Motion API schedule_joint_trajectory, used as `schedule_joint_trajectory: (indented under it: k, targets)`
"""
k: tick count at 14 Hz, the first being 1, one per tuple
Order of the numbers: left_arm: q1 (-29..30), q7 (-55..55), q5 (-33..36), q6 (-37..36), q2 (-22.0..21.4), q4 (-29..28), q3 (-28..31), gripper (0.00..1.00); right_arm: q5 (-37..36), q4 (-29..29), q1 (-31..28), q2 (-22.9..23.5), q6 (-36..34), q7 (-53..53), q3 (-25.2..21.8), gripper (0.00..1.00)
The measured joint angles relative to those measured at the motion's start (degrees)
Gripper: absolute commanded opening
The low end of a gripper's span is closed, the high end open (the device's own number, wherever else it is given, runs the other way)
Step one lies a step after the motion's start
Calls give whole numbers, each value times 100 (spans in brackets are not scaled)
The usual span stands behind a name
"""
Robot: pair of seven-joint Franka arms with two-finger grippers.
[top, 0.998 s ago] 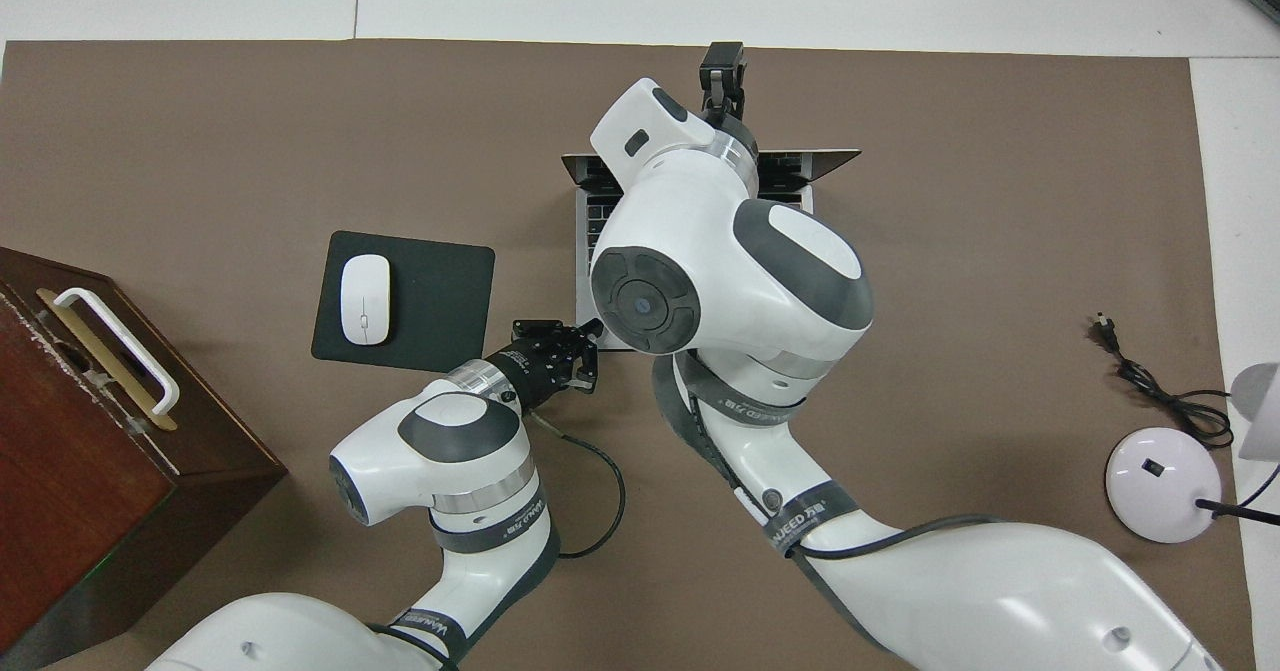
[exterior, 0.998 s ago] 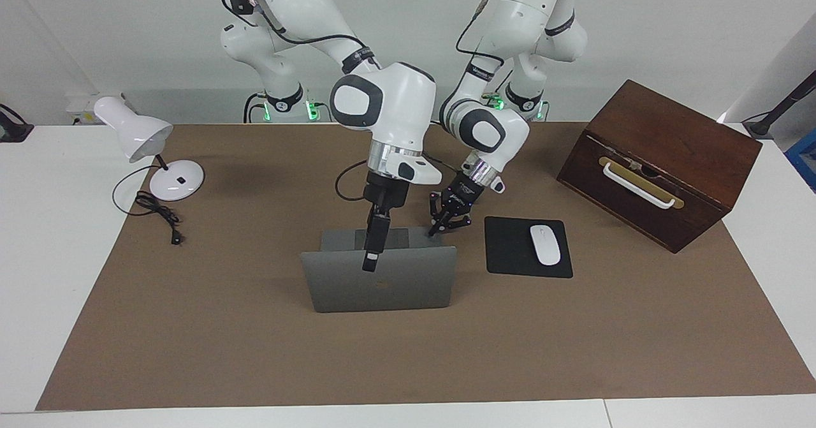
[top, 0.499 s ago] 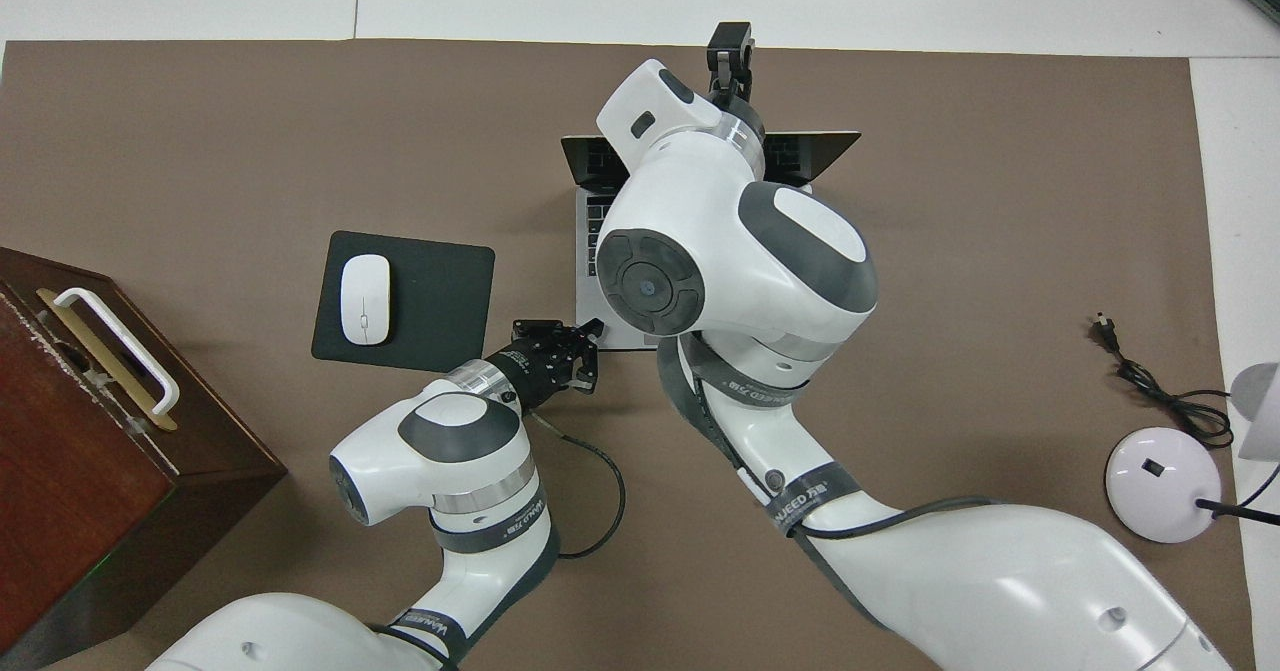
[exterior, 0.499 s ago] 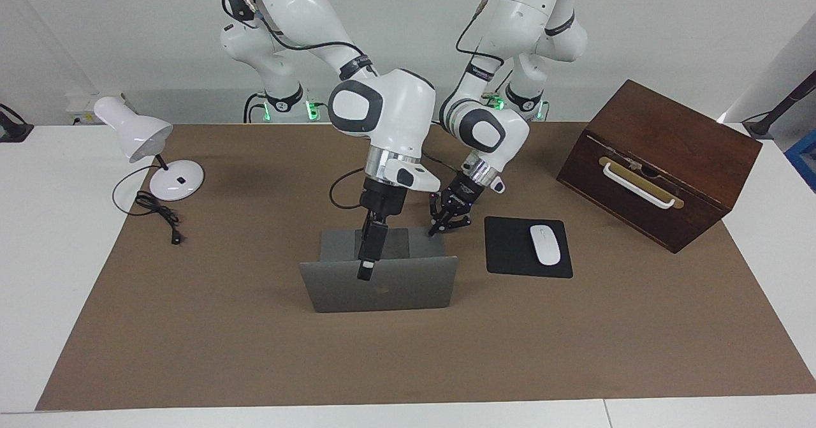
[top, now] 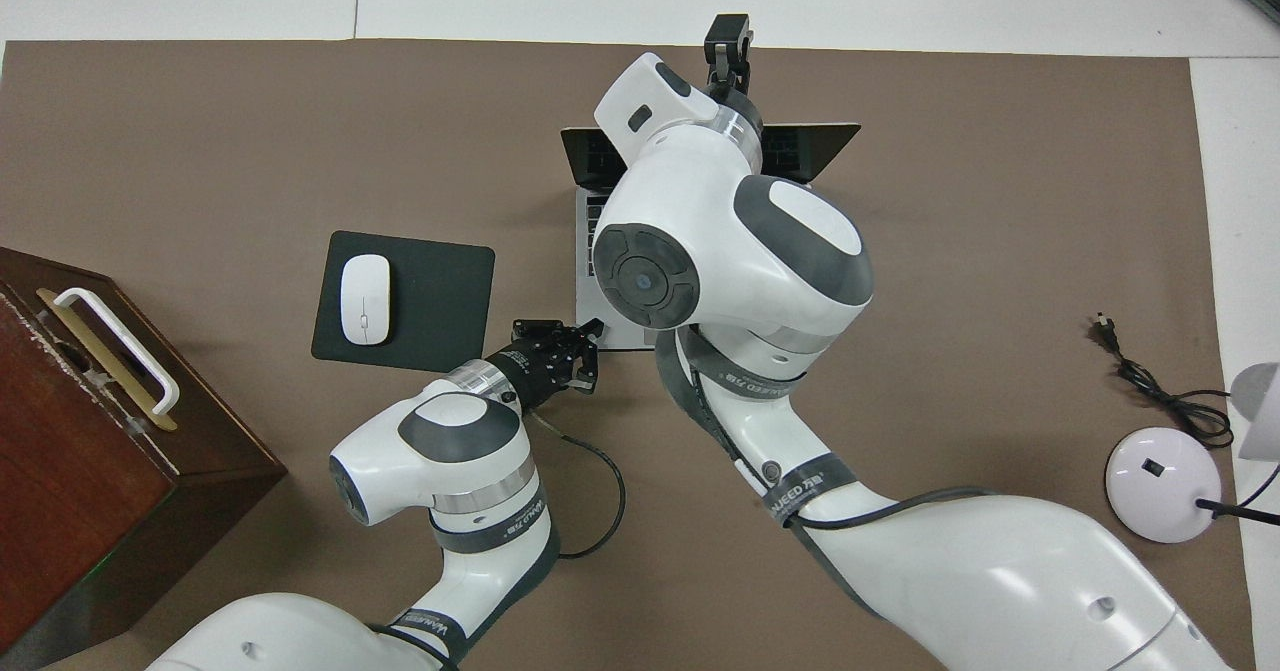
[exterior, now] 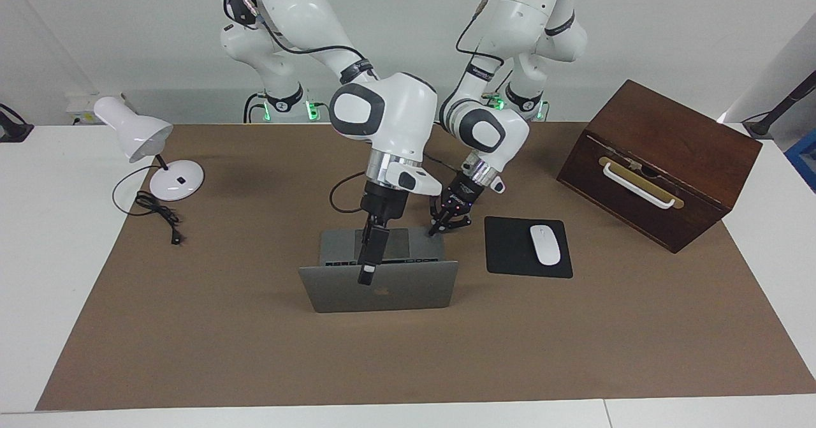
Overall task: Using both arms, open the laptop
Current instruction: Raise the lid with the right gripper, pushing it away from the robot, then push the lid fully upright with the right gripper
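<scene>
One laptop (exterior: 382, 287) sits mid-mat, lid up. Two grippers: right gripper (exterior: 368, 268) is open at the lid's top edge; left gripper (exterior: 446, 219), fingers spread, presses the base's near corner.

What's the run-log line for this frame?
laptop: lid up past vertical | right gripper: at lid's top edge | left gripper: on base corner nearest mouse pad | phase: opening

Silver-grey laptop (exterior: 408, 291) – dark logo; black mouse pad (exterior: 513, 249), white mouse (exterior: 545, 244), dark-brown box (exterior: 663, 160).
</scene>
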Motion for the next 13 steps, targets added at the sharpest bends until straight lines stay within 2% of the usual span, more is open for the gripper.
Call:
schedule_joint_trajectory:
  k: [13]
  targets:
    - [-8,12,0,0,0,0,6,0,-187,202,1,159,-21,5,3,100]
